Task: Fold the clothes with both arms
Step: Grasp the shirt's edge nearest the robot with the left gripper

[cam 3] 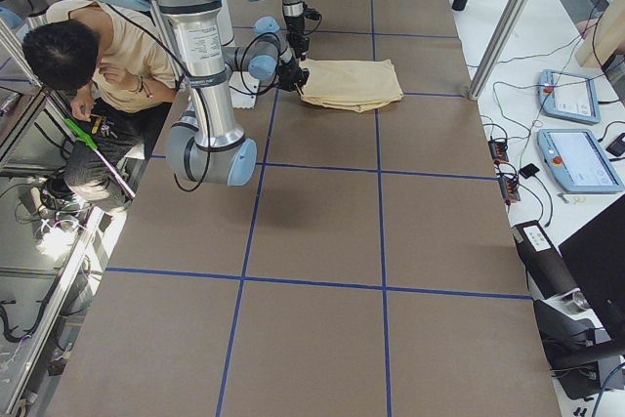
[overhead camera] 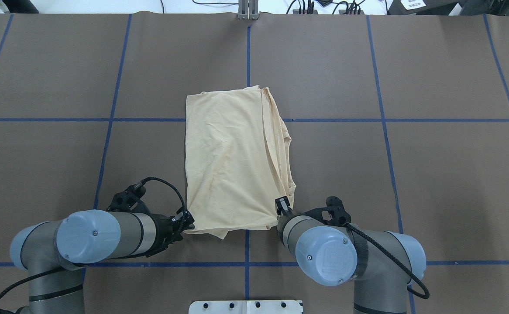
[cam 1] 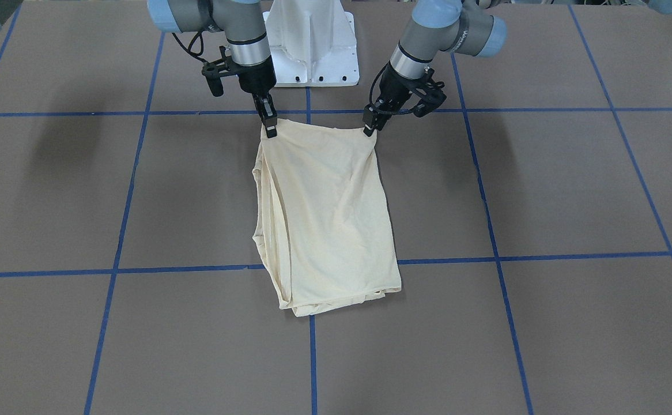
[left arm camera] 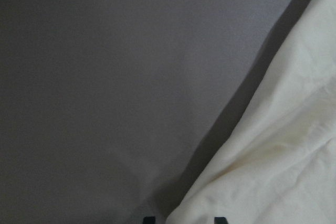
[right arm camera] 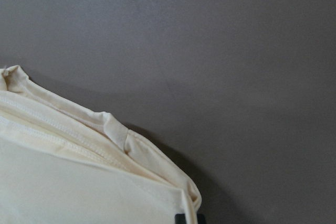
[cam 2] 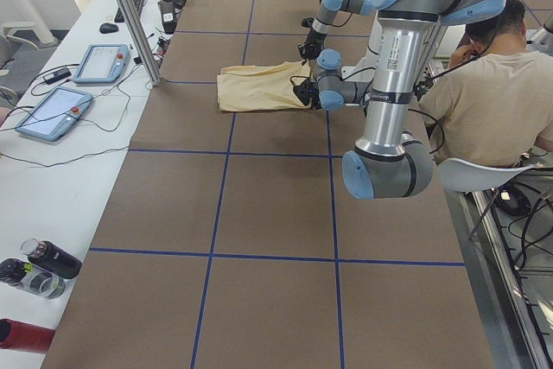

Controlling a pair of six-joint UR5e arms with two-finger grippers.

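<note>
The clothes are one pale cream-yellow shirt (cam 1: 324, 219) (overhead camera: 232, 165), folded into a long rectangle that lies flat in the middle of the brown table. Its end nearest the robot is raised slightly at both corners. My left gripper (cam 1: 370, 128) (overhead camera: 189, 224) is closing on one near corner, and cloth (left arm camera: 273, 156) fills its wrist view. My right gripper (cam 1: 270, 129) (overhead camera: 282, 205) is shut on the other near corner, where layered hems (right arm camera: 63, 182) show. Both arms reach low over the table from the base.
The white pedestal base (cam 1: 313, 52) stands behind the grippers. Blue tape lines (overhead camera: 248, 52) grid the table. A person (cam 2: 492, 92) sits beside the robot. On the side bench are tablets (cam 2: 52, 114), bottles (cam 2: 43, 261) and a metal post (cam 2: 130, 19).
</note>
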